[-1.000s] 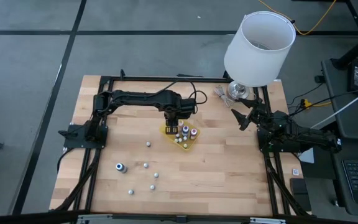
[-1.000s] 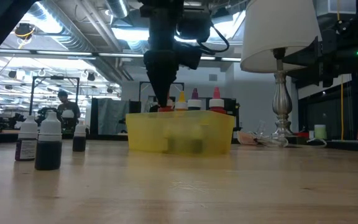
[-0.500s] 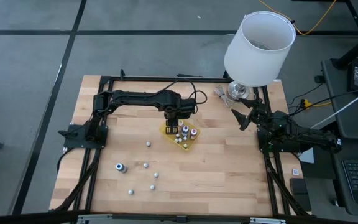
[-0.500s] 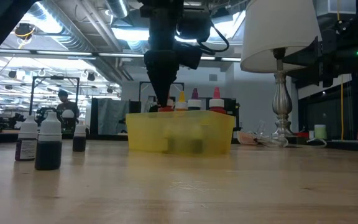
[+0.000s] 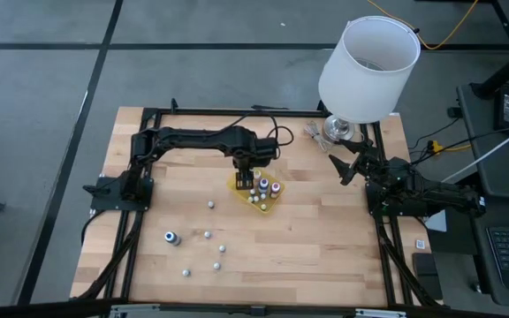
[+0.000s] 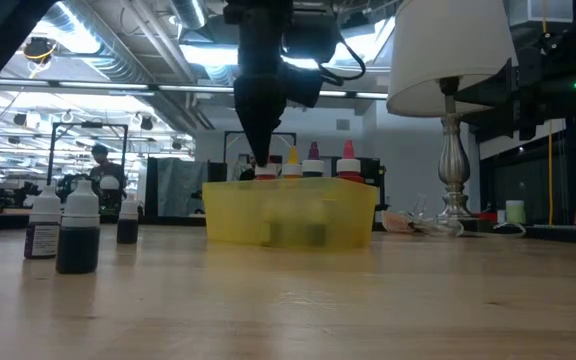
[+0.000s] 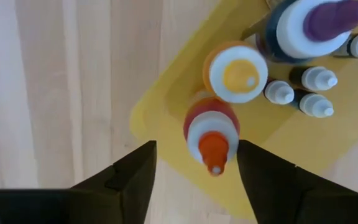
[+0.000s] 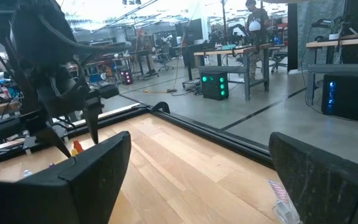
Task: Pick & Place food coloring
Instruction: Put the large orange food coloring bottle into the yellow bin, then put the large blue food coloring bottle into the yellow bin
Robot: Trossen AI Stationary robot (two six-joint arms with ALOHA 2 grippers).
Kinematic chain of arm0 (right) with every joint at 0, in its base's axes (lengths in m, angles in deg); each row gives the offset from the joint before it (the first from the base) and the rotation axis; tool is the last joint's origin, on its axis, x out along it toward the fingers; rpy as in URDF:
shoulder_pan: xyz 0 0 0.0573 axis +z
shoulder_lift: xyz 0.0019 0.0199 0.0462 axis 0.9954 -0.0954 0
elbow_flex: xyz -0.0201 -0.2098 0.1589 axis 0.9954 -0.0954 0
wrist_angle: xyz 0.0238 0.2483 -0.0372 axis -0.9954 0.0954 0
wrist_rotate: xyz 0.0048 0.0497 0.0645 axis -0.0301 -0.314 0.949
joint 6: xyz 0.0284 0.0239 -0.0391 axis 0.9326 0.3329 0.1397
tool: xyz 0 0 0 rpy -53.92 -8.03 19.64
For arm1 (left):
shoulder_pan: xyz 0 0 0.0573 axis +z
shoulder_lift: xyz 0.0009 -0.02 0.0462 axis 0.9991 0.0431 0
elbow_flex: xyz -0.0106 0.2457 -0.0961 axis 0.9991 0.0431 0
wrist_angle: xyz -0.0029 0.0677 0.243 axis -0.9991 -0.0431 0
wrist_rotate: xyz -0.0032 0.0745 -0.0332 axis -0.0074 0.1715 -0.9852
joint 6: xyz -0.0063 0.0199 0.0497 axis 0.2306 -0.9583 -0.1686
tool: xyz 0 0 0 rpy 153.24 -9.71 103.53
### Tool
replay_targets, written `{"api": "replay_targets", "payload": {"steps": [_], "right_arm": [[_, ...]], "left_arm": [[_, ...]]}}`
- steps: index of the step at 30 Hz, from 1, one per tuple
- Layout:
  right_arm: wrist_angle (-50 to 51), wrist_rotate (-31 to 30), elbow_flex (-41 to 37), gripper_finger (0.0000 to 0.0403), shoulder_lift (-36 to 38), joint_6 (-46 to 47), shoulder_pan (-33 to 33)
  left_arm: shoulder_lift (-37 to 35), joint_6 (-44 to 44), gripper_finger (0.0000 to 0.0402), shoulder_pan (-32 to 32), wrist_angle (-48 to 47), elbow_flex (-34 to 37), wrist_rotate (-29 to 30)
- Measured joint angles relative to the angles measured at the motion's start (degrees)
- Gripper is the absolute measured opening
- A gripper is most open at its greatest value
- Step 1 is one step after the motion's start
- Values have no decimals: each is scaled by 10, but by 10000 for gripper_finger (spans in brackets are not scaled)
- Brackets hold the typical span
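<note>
Hovering spread over the yellow tray [image 5: 239, 187], left tool [image 7: 194, 163] straddles an orange-capped bottle [image 7: 211, 134]; several loose bottles [image 5: 208, 235] remain on the desk [image 5: 316, 238].

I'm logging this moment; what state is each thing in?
left gripper: open, above the orange-capped bottle
orange-capped bottle: upright in the tray, not gripped
yellow tray: on the table, holding several bottles
loose bottles: scattered on the table
right gripper: open, waiting by the lamp

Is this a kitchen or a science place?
Likely a robotics lab, not a kitchen: workbenches with equipment fill the big room, exposed ducts run overhead, and robot arms work at the wooden table.
</note>
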Motion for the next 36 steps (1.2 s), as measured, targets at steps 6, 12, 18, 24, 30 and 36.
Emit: {"api": "replay_targets", "payload": {"steps": [6,12,18,24,30,36], "right_arm": [[0,0,0,381,0,0,0],[0,0,0,381,0,0,0],[0,0,0,381,0,0,0],[0,0,0,381,0,0,0],[0,0,0,381,0,0,0],[0,0,0,381,0,0,0]], "left_arm": [[-24,24,247,4,2,-5,-7],[-59,63,270,12,-3,-5,-9],[-100,120,281,20,-44,-6,-8],[-163,189,277,22,-90,5,-6],[-260,236,277,2,-78,112,-13],[-347,298,277,-52,-70,221,-9]]}}
